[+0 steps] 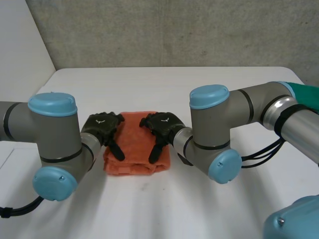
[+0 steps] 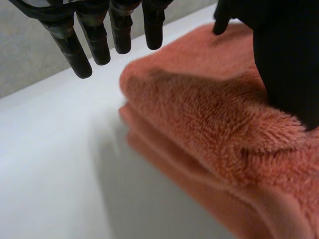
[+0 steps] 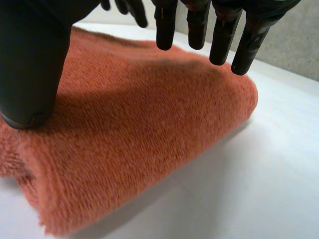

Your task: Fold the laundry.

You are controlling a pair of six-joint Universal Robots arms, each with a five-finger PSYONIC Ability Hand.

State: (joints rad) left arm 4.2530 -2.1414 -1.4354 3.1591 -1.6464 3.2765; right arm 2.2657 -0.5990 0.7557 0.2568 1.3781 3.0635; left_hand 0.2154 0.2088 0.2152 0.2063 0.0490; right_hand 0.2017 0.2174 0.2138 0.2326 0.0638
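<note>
A folded orange towel point(image 1: 133, 137) lies on the white table point(image 1: 164, 89) between my arms. My left hand point(image 1: 102, 125) is over the towel's left edge, and its straight fingers point(image 2: 94, 40) hang just above the folded corner. Its thumb point(image 2: 286, 64) rests on top of the towel point(image 2: 209, 114). My right hand point(image 1: 162, 124) is over the towel's right edge, fingers point(image 3: 199, 25) straight and spread above the cloth. That hand's thumb point(image 3: 30, 64) presses on the towel point(image 3: 139, 124). Both hands are open and neither one pinches the cloth.
A grey concrete wall point(image 1: 174, 30) stands behind the table's far edge. Something green point(image 1: 305, 97) shows at the right edge beside my right arm. Bare table lies in front of and behind the towel.
</note>
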